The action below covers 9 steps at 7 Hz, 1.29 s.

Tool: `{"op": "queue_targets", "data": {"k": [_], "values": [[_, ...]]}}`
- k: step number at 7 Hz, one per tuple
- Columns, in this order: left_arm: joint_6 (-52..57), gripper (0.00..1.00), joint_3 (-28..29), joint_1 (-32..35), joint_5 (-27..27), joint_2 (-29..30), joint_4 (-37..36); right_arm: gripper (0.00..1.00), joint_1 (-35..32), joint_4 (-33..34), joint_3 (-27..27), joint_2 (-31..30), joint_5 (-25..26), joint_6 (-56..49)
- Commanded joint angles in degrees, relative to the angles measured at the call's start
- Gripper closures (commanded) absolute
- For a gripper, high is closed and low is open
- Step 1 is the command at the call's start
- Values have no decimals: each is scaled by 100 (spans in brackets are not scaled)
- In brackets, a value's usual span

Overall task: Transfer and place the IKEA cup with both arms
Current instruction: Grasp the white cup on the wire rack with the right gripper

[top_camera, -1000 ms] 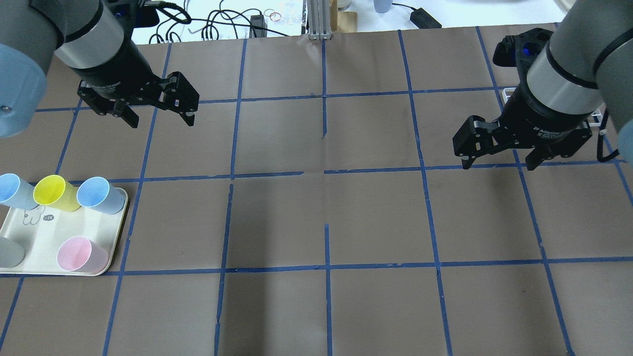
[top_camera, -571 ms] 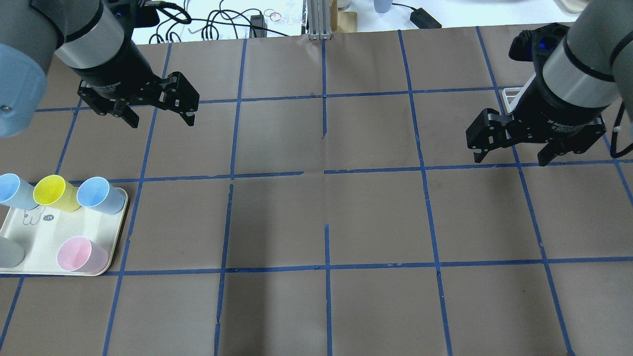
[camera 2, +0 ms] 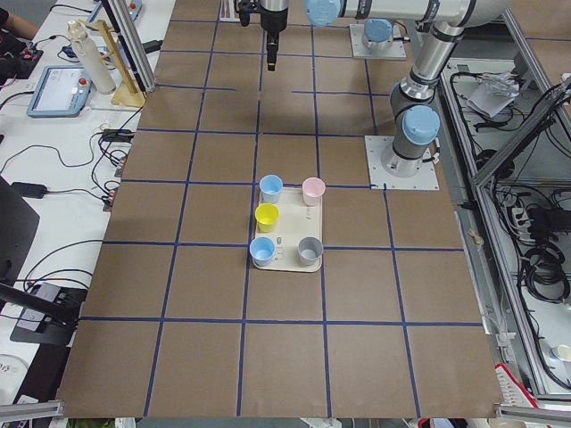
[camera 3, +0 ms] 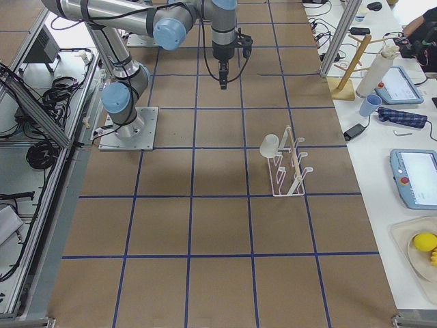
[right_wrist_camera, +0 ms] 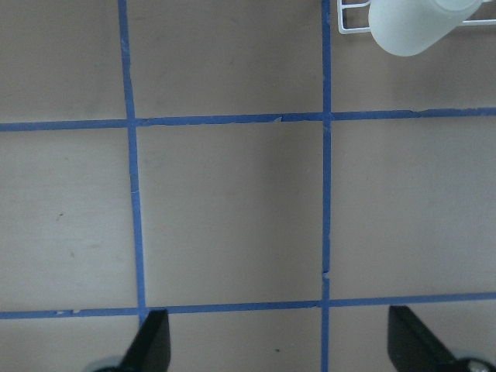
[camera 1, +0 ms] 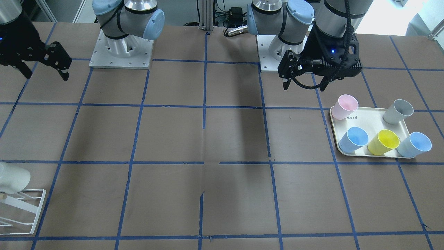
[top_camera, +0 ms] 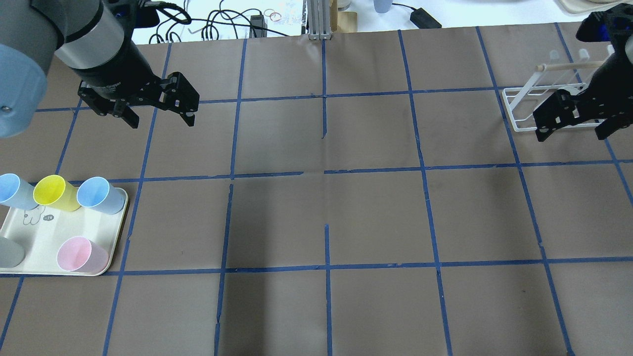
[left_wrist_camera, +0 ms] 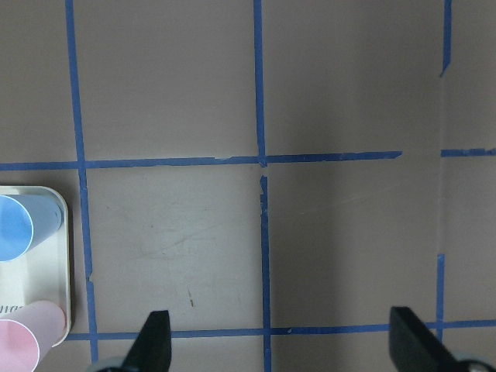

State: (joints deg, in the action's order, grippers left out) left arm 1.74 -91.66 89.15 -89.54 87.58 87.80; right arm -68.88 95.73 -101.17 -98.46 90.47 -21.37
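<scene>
The off-white IKEA cup (camera 1: 10, 177) hangs tilted on a white wire rack (camera 1: 21, 207) at the table's right end. It also shows in the exterior right view (camera 3: 270, 144) and at the top edge of the right wrist view (right_wrist_camera: 415, 23). In the overhead view I cannot make the cup out; only the rack (top_camera: 524, 106) shows. My right gripper (top_camera: 571, 136) is open and empty, raised in front of the rack, apart from the cup (camera 1: 47, 76). My left gripper (top_camera: 160, 116) is open and empty, raised beside the tray (camera 1: 303, 88).
A cream tray (top_camera: 29, 237) at the left front holds a pink cup (top_camera: 81, 254), a yellow cup (top_camera: 55, 193), two blue cups (top_camera: 99, 195) and a grey cup (top_camera: 7, 252). The brown table has blue tape lines. Cables lie beyond the far edge.
My right arm has moved right and away, uncovering the wire rack. Its gripper stays open. The left arm and the cups on the tray have not moved.
</scene>
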Motion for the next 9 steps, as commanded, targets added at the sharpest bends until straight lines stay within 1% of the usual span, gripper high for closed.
{"op": "queue_targets", "data": {"k": [1,2,3,4,5,7,9], "values": [[-7,0,-1,-3,7,4,0,0,506,716,0,501,-47,-1110],[-7,0,-1,-3,7,-4,0,0,637,1259,0,860,-56,-1611],[-7,0,-1,-12,7,4,0,0,812,1656,9,1142,-73,-1894],[-7,0,-1,-12,7,-4,0,0,849,1773,9,1354,-152,-2080],[-7,0,-1,-12,7,4,0,0,849,2244,18,1643,-222,-2238],[-7,0,-1,-12,7,4,0,0,849,2345,341,2118,-362,-2388],[-7,0,-1,-12,7,4,0,0,849,2703,449,2479,-390,-2556]]}}
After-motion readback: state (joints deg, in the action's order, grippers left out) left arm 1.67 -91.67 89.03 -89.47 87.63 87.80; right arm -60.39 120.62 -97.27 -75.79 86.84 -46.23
